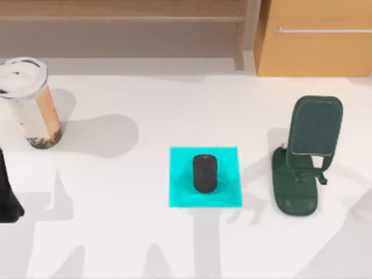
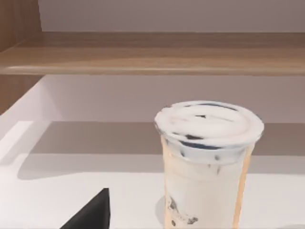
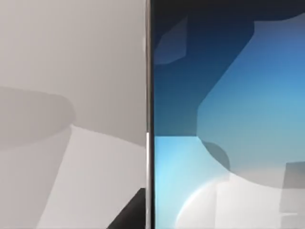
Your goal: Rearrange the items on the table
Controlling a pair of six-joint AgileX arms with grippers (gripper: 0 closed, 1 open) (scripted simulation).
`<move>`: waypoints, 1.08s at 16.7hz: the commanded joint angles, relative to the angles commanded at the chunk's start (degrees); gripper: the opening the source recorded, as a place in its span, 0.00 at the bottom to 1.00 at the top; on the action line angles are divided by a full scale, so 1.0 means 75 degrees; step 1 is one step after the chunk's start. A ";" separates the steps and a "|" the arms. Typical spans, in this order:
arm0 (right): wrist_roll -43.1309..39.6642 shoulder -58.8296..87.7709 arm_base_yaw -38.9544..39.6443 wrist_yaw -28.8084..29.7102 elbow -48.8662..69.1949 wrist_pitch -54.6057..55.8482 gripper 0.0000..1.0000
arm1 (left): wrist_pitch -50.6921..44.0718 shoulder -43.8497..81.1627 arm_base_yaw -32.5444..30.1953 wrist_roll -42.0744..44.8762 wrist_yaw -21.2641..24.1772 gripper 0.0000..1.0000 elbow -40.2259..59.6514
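The clear white-lidded cup (image 1: 30,104) of milky brown drink stands upright at the table's (image 1: 116,238) far left. The left wrist view faces the cup (image 2: 207,167) from close by, with a dark part of my left gripper (image 2: 93,214) low beside it and apart from it. My left arm (image 1: 7,195) shows as a dark shape at the left edge, nearer than the cup. The small dark computer mouse lies flat on a cyan square mat (image 1: 180,195) at the middle. The smartphone's blue-white screen (image 3: 224,119) is very close in the right wrist view.
A dark green phone stand (image 1: 305,157) with a tilted back plate sits at the right, nothing on it. A wooden shelf (image 1: 122,14) and a wooden cabinet (image 1: 314,46) run along the far edge. Arm shadows fall across the near tabletop.
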 joint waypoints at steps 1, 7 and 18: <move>0.0001 -0.0062 0.0001 0.0000 0.0057 -0.0089 0.00 | 0.0000 0.0000 0.0000 0.0000 0.0000 1.00 0.0000; 0.0217 -0.0272 0.0220 0.0145 0.0057 -0.0100 0.00 | 0.0000 0.0000 0.0000 0.0000 0.0000 1.00 0.0000; 0.4253 -0.4221 0.4969 0.3131 -0.0931 0.0651 0.00 | 0.0000 0.0000 0.0000 0.0000 0.0000 1.00 0.0000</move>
